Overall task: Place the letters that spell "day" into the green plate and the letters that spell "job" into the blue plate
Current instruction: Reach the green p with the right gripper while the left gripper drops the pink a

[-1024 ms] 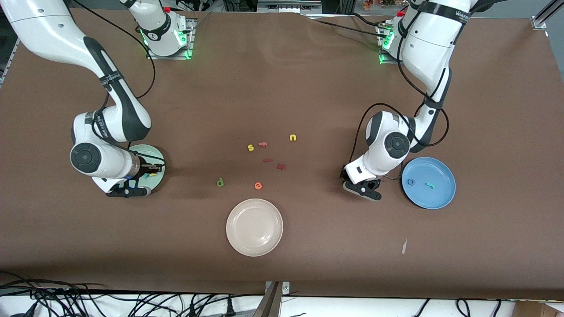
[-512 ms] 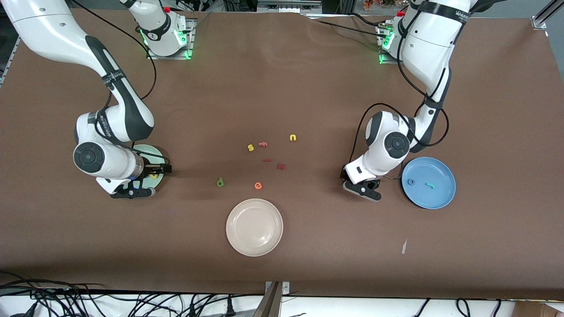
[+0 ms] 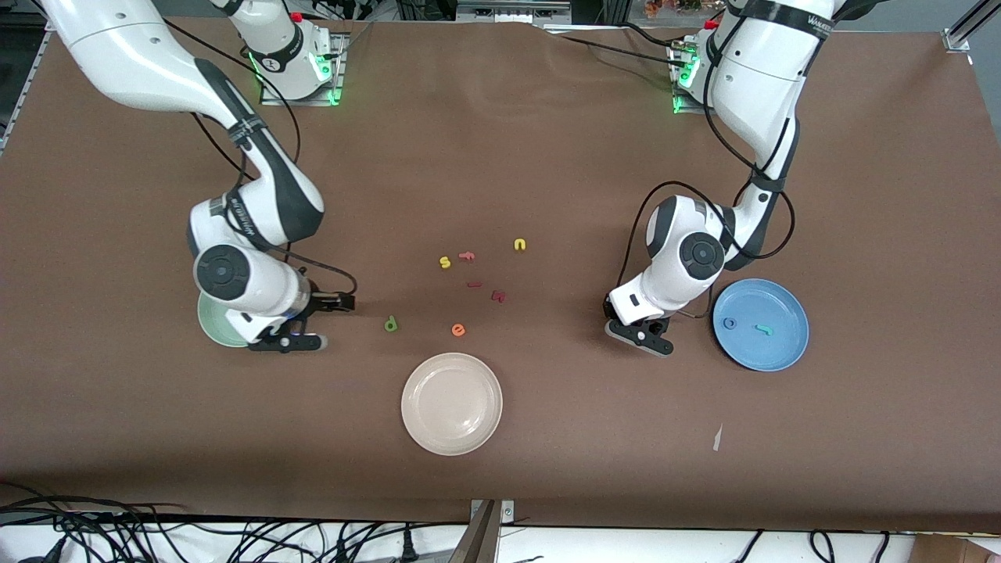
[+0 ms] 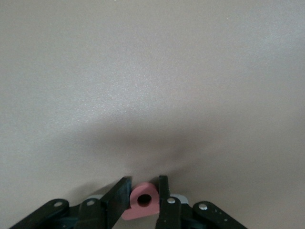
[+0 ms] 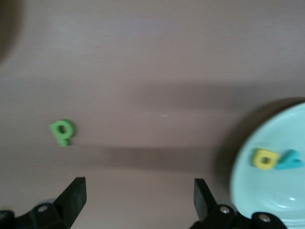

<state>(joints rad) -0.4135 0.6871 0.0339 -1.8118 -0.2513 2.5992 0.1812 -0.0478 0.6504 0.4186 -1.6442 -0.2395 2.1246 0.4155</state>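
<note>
Gripping flat-lying pink "b" (image 4: 143,202), left fingers (image 4: 119,196).

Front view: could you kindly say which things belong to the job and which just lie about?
Job: green plate holding yellow a, teal y; green d; blue plate holding blue o, teal j; pink b in left gripper; right gripper beside green plate.
Lying about: cream plate; yellow s; yellow n; salmon f; orange e; two red letters.
</note>
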